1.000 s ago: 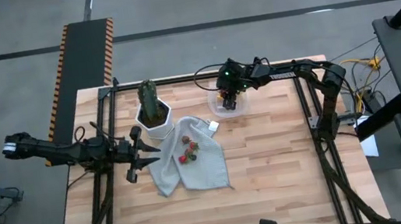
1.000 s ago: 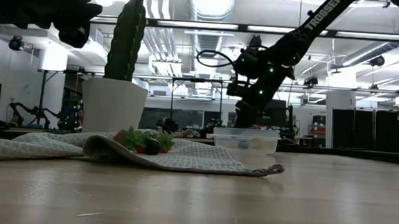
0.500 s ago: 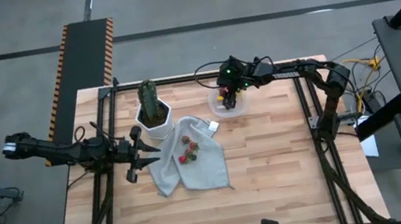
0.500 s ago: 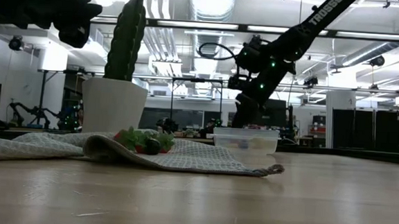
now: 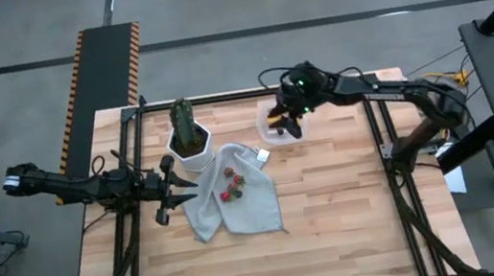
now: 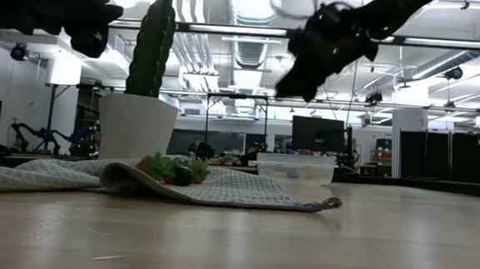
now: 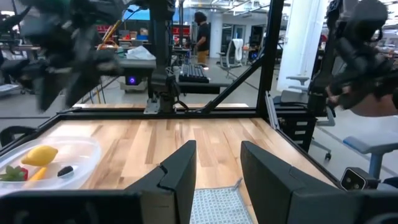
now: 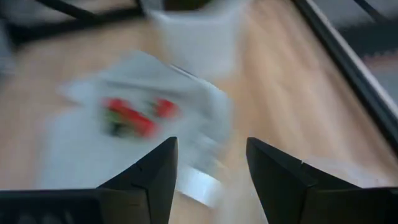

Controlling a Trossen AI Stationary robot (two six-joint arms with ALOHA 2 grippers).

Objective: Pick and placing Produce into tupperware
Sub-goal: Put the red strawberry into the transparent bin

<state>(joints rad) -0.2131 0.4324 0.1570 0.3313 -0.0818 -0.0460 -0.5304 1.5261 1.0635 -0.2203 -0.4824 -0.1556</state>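
Moved: right gripper (image 5: 292, 124) has lifted off the container (image 5: 277, 128), fingers apart, empty.
Left gripper (image 7: 216, 180): waits beside cloth (image 5: 235, 201), fingers apart.
Container: lemon (image 7: 39, 155), perhaps a berry.
Writing: none legible.

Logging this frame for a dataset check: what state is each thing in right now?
Tupperware: open, lidless, holding a lemon, a dark berry and more.
Cloth: rumpled on the table, red berries lying on it.
Cactus: upright in its white pot.
Right gripper: above the tupperware, fingers open, empty.
Left gripper: at the cloth's left edge, fingers apart, empty.
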